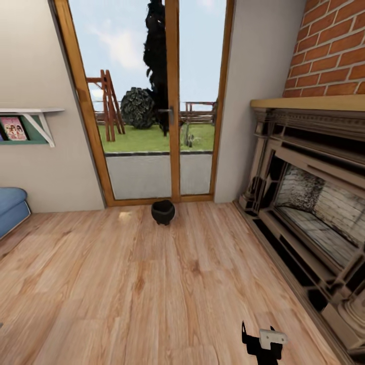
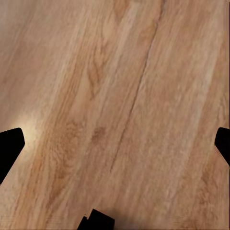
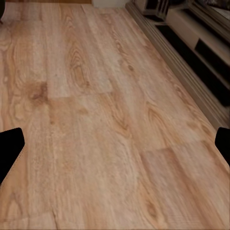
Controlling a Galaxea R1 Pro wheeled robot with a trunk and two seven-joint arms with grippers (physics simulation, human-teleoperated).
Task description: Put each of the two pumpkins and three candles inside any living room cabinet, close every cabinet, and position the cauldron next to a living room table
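On the wooden floor before the glass door, the cauldron [image 1: 163, 211] is being approached; both grippers, fingers spread and empty, must be brought closer.

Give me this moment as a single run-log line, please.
phase: in transit | cauldron: upright on wood floor by glass door | fireplace: at right | left gripper: open, empty | right gripper: open, empty
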